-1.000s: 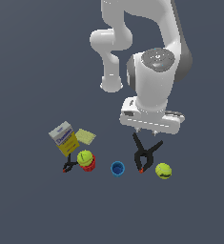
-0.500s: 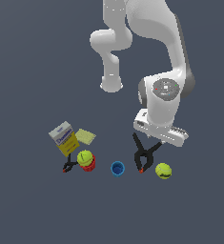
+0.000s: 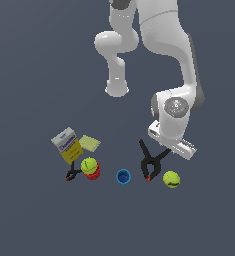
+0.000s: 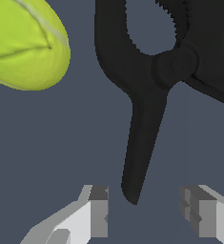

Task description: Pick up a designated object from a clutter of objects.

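The designated object, a large black spring clamp (image 3: 150, 161) with splayed handles and an orange-red jaw tip, lies flat in the exterior view's right half. My gripper (image 3: 165, 149) is low over its handle end, its fingers hidden behind the wrist there. In the wrist view the gripper (image 4: 147, 212) is open, and one long black handle of the clamp (image 4: 144, 138) points into the gap between the two fingers (image 4: 98, 209). The handle end is not touched by either finger. A yellow-green tennis ball (image 4: 25, 43) lies close beside the clamp.
The clutter of objects spreads toward the exterior view's left: a blue cup (image 3: 123, 176), a red cup (image 3: 93, 172) with a tennis ball (image 3: 88, 165) on it, a small black clamp (image 3: 71, 175), a yellow and grey-blue box (image 3: 67, 144), a pale yellow pad (image 3: 89, 143). Another tennis ball (image 3: 171, 178) lies near the large clamp.
The arm has dropped lower and shifted slightly toward the exterior view's right, bringing the gripper down onto the large clamp's handle end. No object has moved.
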`<state>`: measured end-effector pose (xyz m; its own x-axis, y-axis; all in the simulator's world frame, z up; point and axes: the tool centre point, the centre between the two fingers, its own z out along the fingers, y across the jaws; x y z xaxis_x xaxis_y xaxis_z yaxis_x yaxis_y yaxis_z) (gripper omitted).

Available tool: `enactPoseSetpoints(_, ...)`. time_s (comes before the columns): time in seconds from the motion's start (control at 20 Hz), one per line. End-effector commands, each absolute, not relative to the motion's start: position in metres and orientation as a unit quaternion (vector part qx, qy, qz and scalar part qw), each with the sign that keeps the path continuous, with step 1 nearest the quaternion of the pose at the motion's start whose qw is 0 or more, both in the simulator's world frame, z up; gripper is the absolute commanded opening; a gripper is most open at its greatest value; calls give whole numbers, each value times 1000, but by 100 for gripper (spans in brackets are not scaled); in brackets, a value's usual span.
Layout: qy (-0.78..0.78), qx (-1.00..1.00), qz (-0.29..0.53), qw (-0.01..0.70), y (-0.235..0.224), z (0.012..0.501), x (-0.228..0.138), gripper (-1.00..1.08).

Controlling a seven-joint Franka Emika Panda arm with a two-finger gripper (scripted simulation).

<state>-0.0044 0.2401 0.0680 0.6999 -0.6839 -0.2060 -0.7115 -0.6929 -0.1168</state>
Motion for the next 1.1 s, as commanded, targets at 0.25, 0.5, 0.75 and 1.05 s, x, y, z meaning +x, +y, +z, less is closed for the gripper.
enactPoseSetpoints(0.25, 410, -904, 81, 94, 251, 51, -12, 28)
enactPoseSetpoints(0.5, 409, -904, 81, 94, 252, 50, -12, 28)
enactPoseSetpoints(0.75, 410, -903, 81, 94, 255, 36, -13, 28)
enactPoseSetpoints(1.05, 411, -903, 81, 94, 259, 21, -15, 28)
